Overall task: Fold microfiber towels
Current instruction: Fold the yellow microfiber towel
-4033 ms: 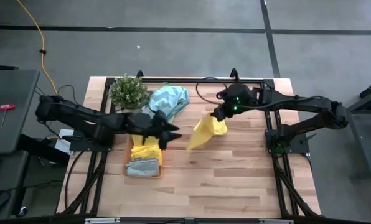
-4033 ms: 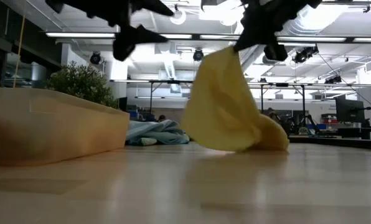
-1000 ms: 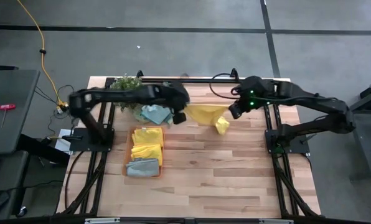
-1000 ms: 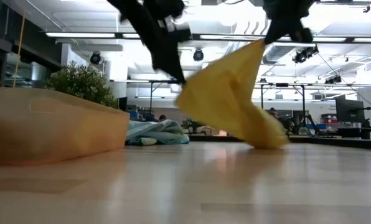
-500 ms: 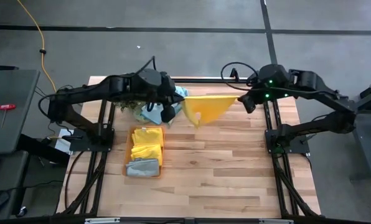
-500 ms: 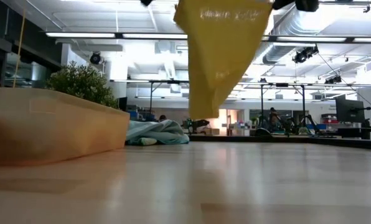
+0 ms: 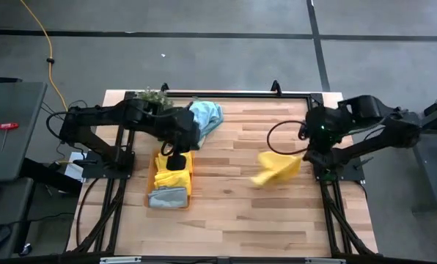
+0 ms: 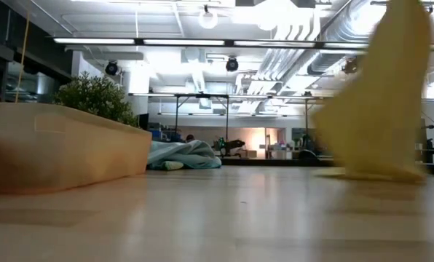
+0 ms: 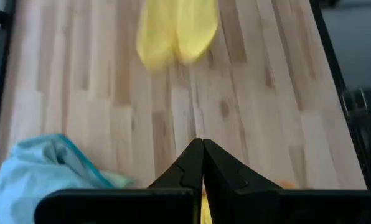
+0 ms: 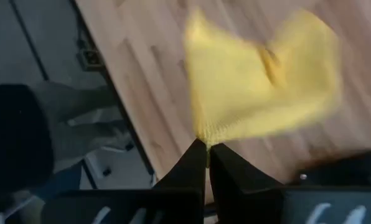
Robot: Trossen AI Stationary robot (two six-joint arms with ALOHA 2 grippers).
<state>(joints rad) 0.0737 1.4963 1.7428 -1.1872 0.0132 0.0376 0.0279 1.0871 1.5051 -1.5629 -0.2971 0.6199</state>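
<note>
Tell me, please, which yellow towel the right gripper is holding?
The loose yellow towel at the right gripper, pinched by a corner; the other yellow ones lie in the orange tray.

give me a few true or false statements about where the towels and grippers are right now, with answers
1. The right gripper is shut on a corner of the yellow towel. True.
2. The left gripper is also holding that yellow towel. False: it is shut on nothing, over the orange tray, well apart from the towel.
3. A light blue towel lies bunched near the plant. True.
4. The orange tray has nothing in it. False: it holds folded yellow towels and a grey towel.
5. The yellow towel lies on the left side of the table. False: it is toward the right side.
</note>
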